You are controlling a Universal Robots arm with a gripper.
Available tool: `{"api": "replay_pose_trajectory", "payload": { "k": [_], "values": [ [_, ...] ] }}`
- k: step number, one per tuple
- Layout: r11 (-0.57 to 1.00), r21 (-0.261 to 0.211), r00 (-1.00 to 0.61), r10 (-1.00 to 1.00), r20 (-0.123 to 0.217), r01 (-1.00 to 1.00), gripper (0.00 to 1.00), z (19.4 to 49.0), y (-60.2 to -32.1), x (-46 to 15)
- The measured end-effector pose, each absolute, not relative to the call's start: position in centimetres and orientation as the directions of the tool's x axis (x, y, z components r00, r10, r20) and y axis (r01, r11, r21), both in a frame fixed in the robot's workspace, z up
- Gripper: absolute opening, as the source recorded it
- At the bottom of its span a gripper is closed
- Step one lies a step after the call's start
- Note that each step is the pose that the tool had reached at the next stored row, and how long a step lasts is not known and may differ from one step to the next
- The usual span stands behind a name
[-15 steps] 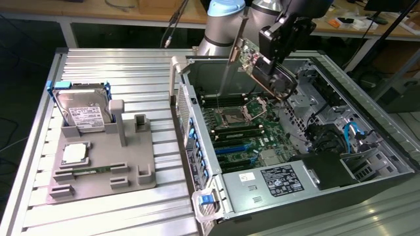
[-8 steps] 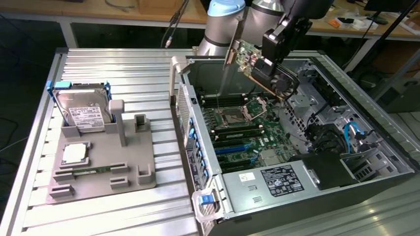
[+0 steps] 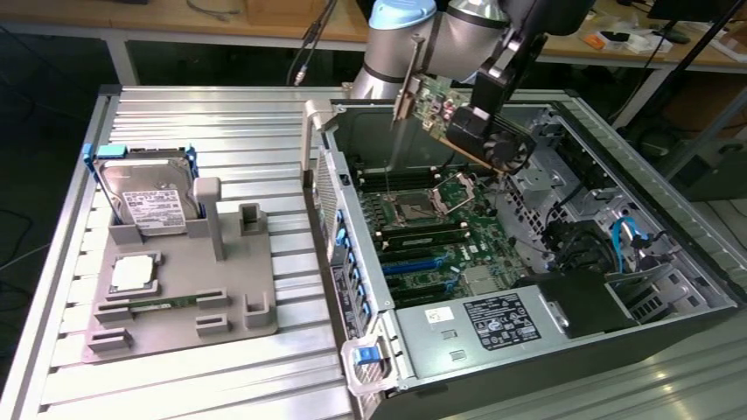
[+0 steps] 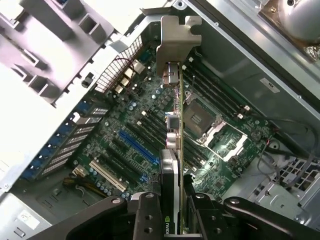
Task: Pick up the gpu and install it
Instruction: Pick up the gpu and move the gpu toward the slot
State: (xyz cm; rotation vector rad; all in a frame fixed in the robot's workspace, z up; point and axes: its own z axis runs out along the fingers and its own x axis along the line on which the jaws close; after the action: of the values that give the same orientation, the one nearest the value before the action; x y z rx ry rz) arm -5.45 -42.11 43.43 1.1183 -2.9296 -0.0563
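The gpu (image 3: 442, 112), a thin card with a silver bracket strip and a black fan side, hangs tilted in the air above the open computer case (image 3: 350, 262). My gripper (image 3: 481, 122) is shut on it from above. In the wrist view the gpu (image 4: 173, 125) shows edge-on, bracket end farthest from the camera, with my gripper (image 4: 172, 210) clamping its near end between the black fingers (image 4: 145, 215). Below it lies the green motherboard (image 4: 125, 120) with its blue expansion slot (image 4: 137, 147) and the CPU socket (image 4: 202, 117).
A grey fixture tray (image 3: 251, 319) at the exterior view's left holds a silver hard drive (image 3: 146, 197), a processor (image 3: 132, 273) and a memory stick (image 3: 164, 304). Inside the case sit a power supply (image 3: 502, 319), drive cages and cables (image 3: 624, 236). A ribbed metal table (image 3: 222, 114) carries everything.
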Motion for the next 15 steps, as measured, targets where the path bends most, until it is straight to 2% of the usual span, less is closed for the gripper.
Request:
{"api": "replay_pose_trajectory", "payload": {
  "k": [15],
  "values": [
    [0.757,0.037,-0.758,-0.653,-0.009,-0.653,0.27,43.23,-42.04,-5.21]
  ]
}}
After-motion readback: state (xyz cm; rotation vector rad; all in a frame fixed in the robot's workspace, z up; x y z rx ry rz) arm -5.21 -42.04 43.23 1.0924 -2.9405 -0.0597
